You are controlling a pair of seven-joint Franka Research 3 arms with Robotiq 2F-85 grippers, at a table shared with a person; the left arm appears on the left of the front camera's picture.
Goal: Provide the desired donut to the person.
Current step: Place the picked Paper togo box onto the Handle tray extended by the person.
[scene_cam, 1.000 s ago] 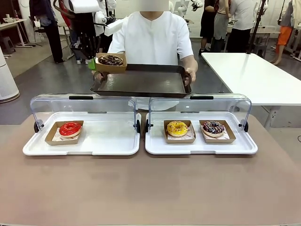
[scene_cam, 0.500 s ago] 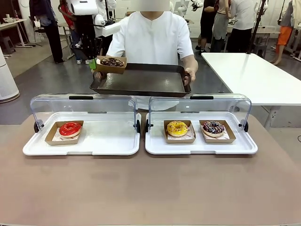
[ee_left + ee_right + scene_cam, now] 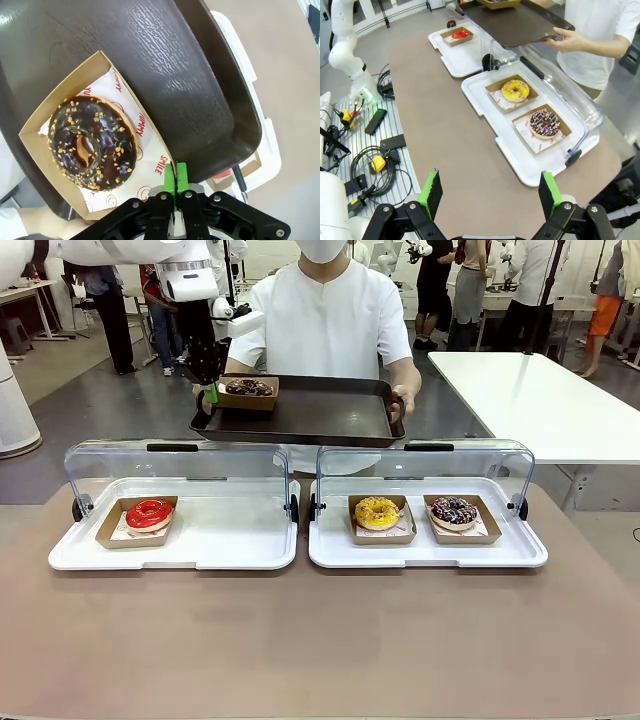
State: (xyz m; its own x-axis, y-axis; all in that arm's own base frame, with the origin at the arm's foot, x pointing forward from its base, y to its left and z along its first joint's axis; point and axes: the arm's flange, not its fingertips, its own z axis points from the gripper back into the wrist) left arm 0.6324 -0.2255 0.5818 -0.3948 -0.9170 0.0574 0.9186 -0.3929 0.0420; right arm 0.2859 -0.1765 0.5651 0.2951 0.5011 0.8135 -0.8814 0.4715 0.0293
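Cardboard tray [image 3: 243, 401] with the chocolate donut [image 3: 249, 387], upper left of frame: your left gripper [image 3: 210, 392] is clamped tight on its rim, over the left end of the dark serving tray [image 3: 310, 418] the person [image 3: 330, 320] holds. Can't tell if it's set down. Lower down, left case [image 3: 230, 530] has a red donut [image 3: 149, 512]. Right case [image 3: 330, 540] has a yellow donut [image 3: 377, 511] and a sprinkled donut [image 3: 454, 510]. Right gripper [image 3: 490, 192]: jaws wide, empty.

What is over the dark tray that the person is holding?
A cardboard box holding a chocolate donut; the left gripper pinches the box edge. Printed paper lines it, partly hidden under the donut.
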